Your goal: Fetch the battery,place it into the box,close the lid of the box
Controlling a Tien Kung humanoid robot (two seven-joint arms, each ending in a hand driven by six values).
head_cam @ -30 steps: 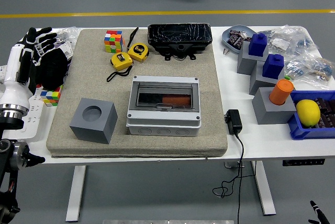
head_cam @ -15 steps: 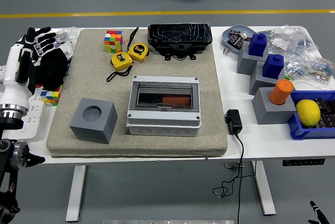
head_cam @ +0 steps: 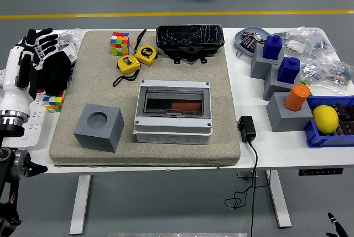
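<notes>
Head view: closed box (head_cam: pixel 173 112) flanked by grey cube (head_cam: pixel 99 127), tape measures (head_cam: pixel 137 58); left hand (head_cam: pixel 34 46) open-fingered, empty.

Over the last second the left hand (head_cam: pixel 37 43) has stayed still near the table's left edge, its black-and-white fingers (head_cam: pixel 47 37) now sitting where they were before. The fingers are spread and hold nothing, just as they were, and the white forearm (head_cam: pixel 15 90) behind the hand has stayed still with it.
</notes>
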